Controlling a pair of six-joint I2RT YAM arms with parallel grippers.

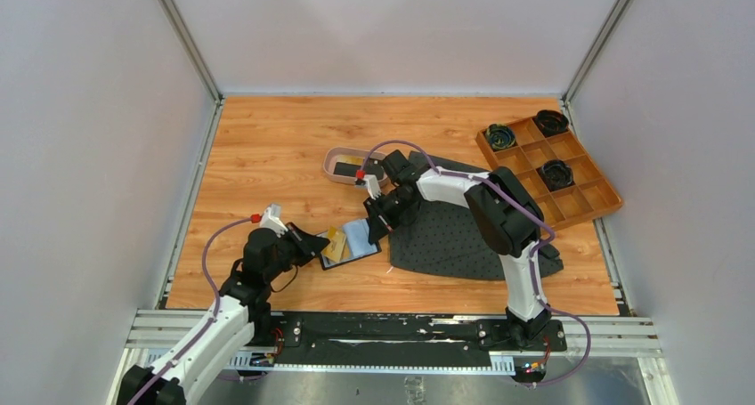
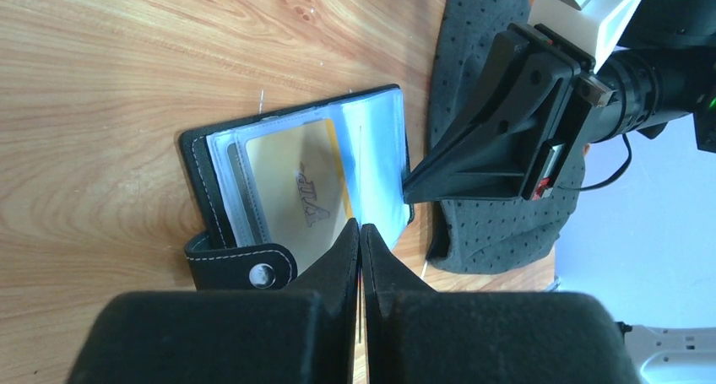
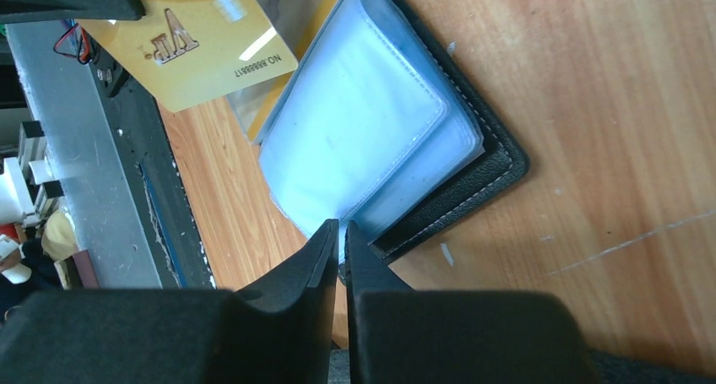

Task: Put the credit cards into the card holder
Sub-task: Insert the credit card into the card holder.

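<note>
The black card holder lies open on the table, its snap tab toward the left arm. My left gripper is shut on a gold credit card, whose far end lies over the holder's clear pockets. From the right wrist this gold card hangs above the holder. My right gripper is pinched on the corner of a pale blue clear sleeve of the holder. A black card lies in the pink tray.
The pink tray stands behind the holder. A dark grey dotted mat lies under the right arm. An orange-brown compartmented box with black round things stands at the back right. The table's front rail is just in front of the holder.
</note>
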